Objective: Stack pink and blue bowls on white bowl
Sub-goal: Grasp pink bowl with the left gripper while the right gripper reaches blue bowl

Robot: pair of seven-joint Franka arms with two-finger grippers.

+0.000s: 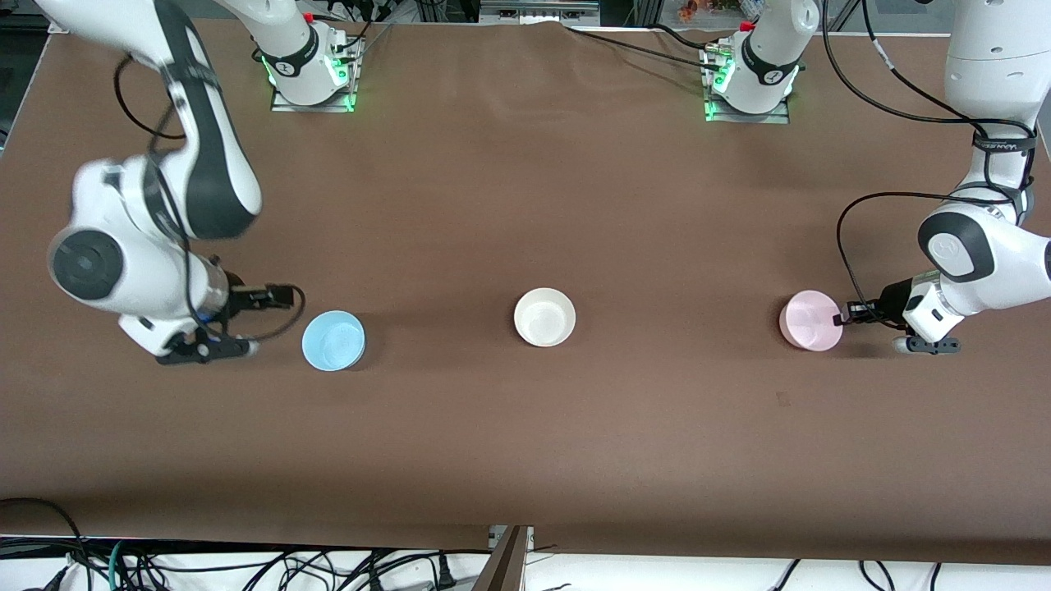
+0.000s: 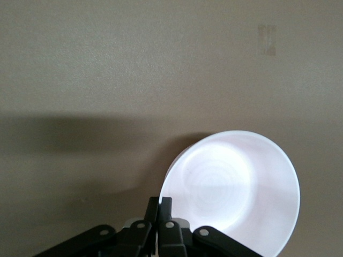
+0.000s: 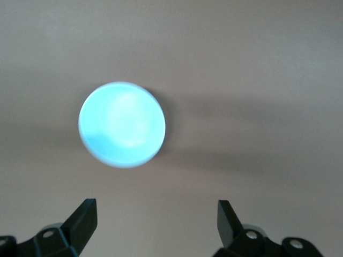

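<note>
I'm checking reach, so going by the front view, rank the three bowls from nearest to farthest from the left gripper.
1. Pink bowl: at the left gripper, its rim between the fingers.
2. White bowl: mid-table.
3. Blue bowl: toward the right arm's end.

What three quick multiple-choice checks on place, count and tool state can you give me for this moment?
1. Where is the white bowl?
A. on the table between the blue bowl and the pink bowl
B. inside the pink bowl
C. held by the right tool

2. How many bowls are on the table?
A. two
B. three
C. four

3. What state is the left tool in?
A. open, far from any bowl
B. shut on the pink bowl's rim
C. shut on the white bowl

Answers:
1 A, the front view shows it alone at mid-table.
2 B, one each of blue, white, pink.
3 B, the left wrist view shows its fingers closed on the rim; the right tool is open short of the blue bowl.
</note>
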